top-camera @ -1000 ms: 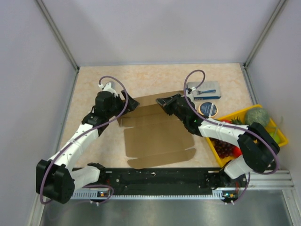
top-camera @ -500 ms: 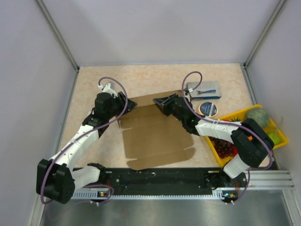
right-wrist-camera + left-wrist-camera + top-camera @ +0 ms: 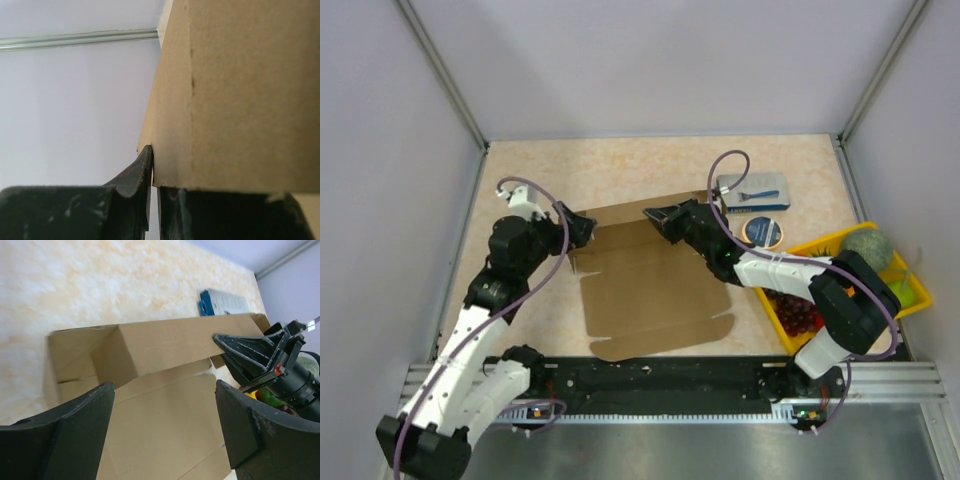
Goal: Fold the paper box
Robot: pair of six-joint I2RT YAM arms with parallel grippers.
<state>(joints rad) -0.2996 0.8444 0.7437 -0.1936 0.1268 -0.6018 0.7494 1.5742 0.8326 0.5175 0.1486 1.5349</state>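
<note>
Cardboard box [image 3: 655,290] lies flat mid-surface, between the two arms. Its far flap [image 3: 170,347] stands raised off the sheet.

- Right claw [image 3: 660,217]: pressed together on the flap's top edge, near the middle. The wrist view shows a thin bite, fingertips only.
- Left claw [image 3: 582,230]: spread wide, hovering by the box's left end, apart from the cardboard and gripping nothing.
- End tab [image 3: 112,360] at the flap's left end leans inward, half folded.

Risks, as I judge them:
- Nothing pins the flat panels. A pull from the right claw may drag the whole sheet across the surface [image 3: 620,170] instead of bending the crease.
- The shallow pinch could slip off, and the flap would drop flat.
- Held at one point only, the flap may twist or bow, so the far crease sets crooked.
- If the left claw closes in low, it may shove the tab outward or crumple it.
- Right forearm passes near the tin [image 3: 763,232], so a wide swing could knock it.
</note>
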